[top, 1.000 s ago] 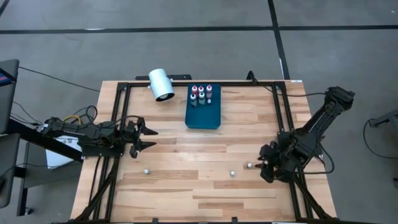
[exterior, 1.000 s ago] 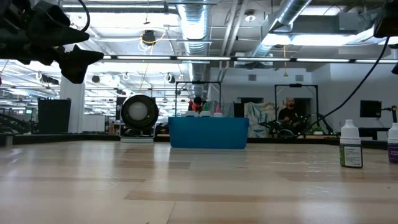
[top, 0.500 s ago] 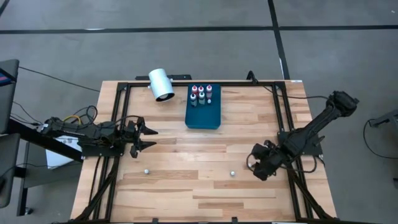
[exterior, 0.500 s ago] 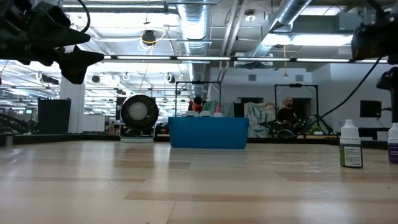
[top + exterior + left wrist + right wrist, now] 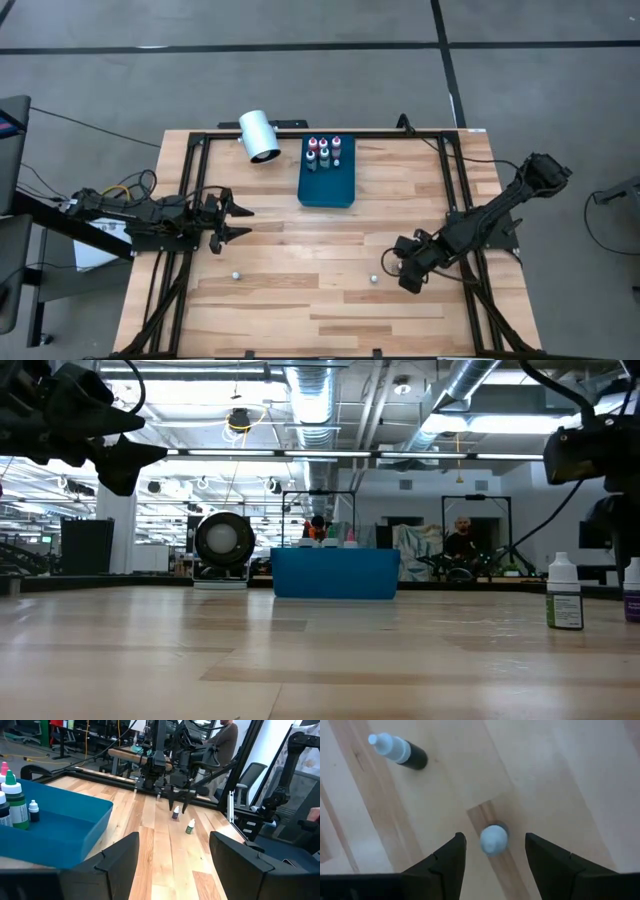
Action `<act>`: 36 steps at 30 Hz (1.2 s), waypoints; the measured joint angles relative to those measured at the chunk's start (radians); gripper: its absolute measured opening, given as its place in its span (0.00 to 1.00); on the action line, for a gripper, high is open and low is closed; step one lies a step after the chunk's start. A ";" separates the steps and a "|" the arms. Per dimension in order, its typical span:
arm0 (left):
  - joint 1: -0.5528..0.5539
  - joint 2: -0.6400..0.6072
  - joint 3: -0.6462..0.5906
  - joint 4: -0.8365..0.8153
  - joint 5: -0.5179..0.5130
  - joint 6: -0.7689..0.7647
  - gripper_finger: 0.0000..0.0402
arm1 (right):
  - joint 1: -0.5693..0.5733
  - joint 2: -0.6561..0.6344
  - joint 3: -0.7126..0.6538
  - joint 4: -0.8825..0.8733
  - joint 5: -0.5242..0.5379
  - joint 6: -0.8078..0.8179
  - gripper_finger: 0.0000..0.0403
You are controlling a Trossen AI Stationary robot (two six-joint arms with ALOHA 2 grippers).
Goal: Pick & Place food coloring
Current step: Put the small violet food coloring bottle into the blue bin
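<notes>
Three small white-capped food coloring bottles stand loose on the wood table: one near the left (image 5: 235, 273), one (image 5: 373, 279) just left of my right gripper (image 5: 399, 270), and one under that gripper. In the right wrist view the last bottle's white cap (image 5: 493, 840) sits between the open fingers, with a gap on each side; a dark-bodied bottle (image 5: 400, 751) stands farther off. Several more bottles (image 5: 323, 151) stand in the far end of the blue tray (image 5: 328, 188). My left gripper (image 5: 236, 222) hangs open above the table's left side.
A white cylinder (image 5: 259, 135) lies on its side at the far edge, left of the tray. A black frame (image 5: 330, 133) runs around the table. Bare wood stretches between the two arms. People and equipment (image 5: 462, 540) show in the room behind.
My right gripper has moved toward the table's left edge, from right of the rightmost loose bottle to directly over it, and the high view still shows that bottle's cap. The bottles have stayed in place.
</notes>
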 joint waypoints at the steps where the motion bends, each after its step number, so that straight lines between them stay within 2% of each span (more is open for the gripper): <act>1: 0.000 0.000 0.000 -0.002 0.000 0.000 0.58 | 0.000 0.011 0.000 0.013 -0.004 -0.007 0.48; 10: 0.000 0.000 0.000 -0.023 0.000 -0.025 0.58 | 0.000 0.095 0.000 0.074 -0.013 -0.010 0.47; 22: 0.000 0.000 -0.001 -0.037 0.000 -0.026 0.58 | -0.045 0.091 0.000 0.069 -0.010 -0.018 0.42; 36: 0.000 0.000 -0.001 -0.047 0.000 -0.026 0.58 | -0.057 0.091 0.000 0.052 -0.037 -0.019 0.29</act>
